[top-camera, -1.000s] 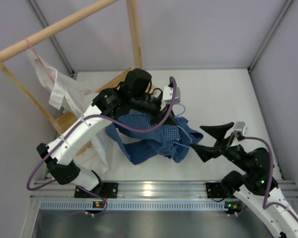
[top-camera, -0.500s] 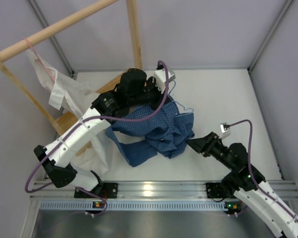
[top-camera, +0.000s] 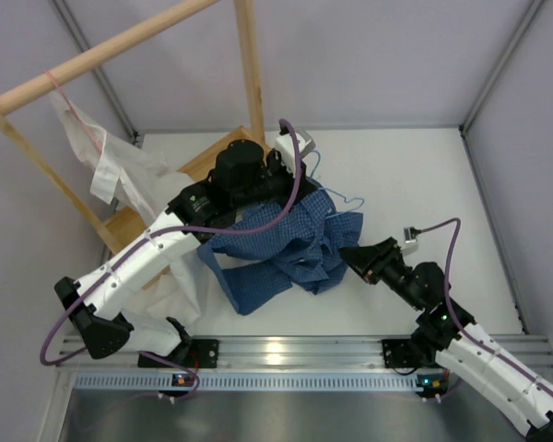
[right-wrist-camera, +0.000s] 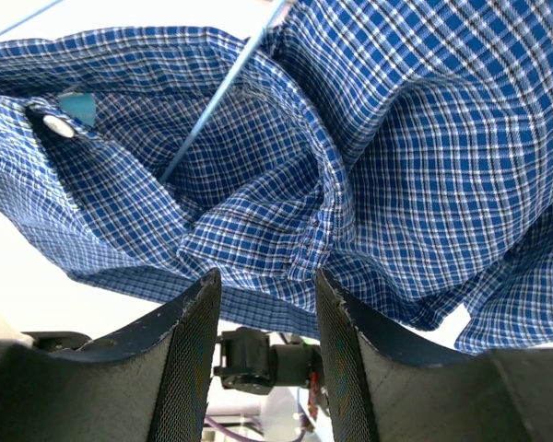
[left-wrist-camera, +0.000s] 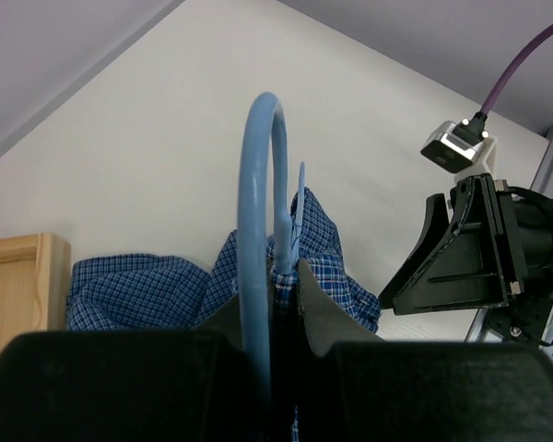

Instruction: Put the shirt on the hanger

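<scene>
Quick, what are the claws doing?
Left claw: closed on the hanger.
Right claw: around a fold of the shirt, grip cannot be told.

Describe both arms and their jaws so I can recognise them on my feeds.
Both the left arm and right arm have white shells, black joints and a purple cable running to a small grey wrist camera. The jaws are black, the right gripper's with mesh-textured inner faces.

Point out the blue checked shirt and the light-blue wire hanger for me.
shirt (right-wrist-camera: 396, 138): right wrist view, on the checked cloth at upper right.
hanger (left-wrist-camera: 255, 184): left wrist view, on the shank of its hook.
</scene>
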You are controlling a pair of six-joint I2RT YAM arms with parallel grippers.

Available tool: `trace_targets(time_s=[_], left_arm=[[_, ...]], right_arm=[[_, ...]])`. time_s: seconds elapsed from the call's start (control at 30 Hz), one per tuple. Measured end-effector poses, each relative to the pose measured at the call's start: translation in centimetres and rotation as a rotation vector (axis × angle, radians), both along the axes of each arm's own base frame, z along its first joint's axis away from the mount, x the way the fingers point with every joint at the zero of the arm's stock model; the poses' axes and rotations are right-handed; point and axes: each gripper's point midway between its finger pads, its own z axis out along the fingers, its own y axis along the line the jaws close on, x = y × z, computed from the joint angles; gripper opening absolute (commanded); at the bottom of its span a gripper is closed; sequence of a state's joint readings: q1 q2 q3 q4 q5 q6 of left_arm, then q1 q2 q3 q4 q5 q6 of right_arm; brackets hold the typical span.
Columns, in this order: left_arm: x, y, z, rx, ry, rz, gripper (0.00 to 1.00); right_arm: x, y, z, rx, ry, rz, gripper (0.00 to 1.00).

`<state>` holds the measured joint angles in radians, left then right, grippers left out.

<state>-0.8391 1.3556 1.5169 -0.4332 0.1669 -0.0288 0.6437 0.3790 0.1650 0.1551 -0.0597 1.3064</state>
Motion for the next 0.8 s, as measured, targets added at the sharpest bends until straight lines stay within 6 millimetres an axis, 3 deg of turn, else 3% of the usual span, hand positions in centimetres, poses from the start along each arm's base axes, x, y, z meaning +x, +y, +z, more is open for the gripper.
trace_targets(time_s=[0.23,0.53,0.8], left_arm=[[0.2,-0.3,-0.7,-0.008,0.004,0.004,0.00],[0.6,-0.2,-0.8,-0.013,0.007,0.028,0.00],[0.5,-0.2,-0.5,-0.030,0.001,0.028,0.00]], right_arm=[[0.2,0.2,-0.2,0.039,0.028,-0.009,0.42],[0.3,1.1,-2.9,0.015,0.102,0.002,0.41],[0.5,1.3,-2.9,0.036,0.090,-0.016,0.36]])
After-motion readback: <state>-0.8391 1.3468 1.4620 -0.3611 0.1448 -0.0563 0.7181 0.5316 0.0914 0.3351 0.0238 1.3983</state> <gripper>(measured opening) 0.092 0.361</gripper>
